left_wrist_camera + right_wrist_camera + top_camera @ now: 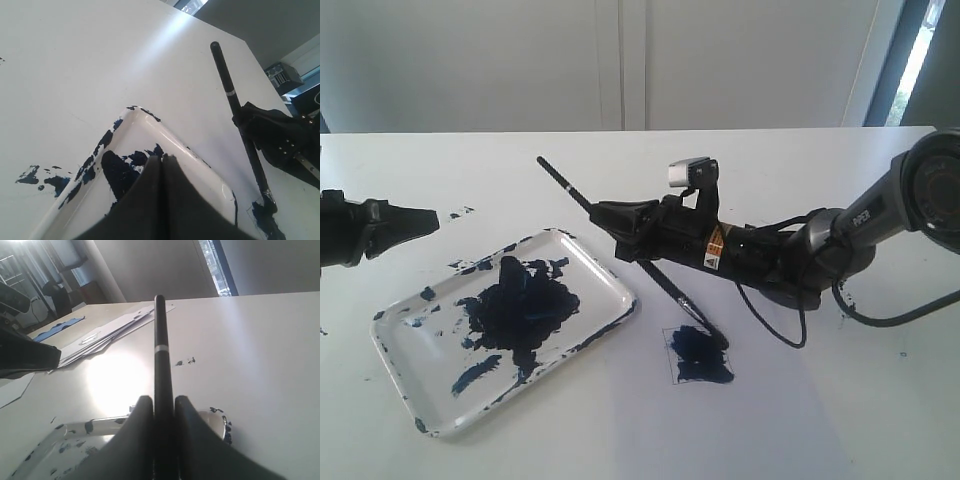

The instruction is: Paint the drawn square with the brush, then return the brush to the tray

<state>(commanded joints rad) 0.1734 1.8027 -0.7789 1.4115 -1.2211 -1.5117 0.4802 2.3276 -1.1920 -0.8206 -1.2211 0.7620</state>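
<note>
The black brush slants down to the right, and its wet tip rests on the drawn square, which is smeared dark blue. My right gripper is shut on the brush's handle, above the tray's far right corner. The right wrist view shows the handle rising between my right gripper's two fingers. The white tray, blotched with blue paint, lies left of the square. My left gripper hovers shut and empty left of the tray's far corner. In the left wrist view my left gripper sits over the tray, with the brush beyond.
The square is drawn on a white paper sheet at the front right. Small blue paint specks dot the table behind the tray. A black cable loops beside the right arm. Papers lie at the table's left side.
</note>
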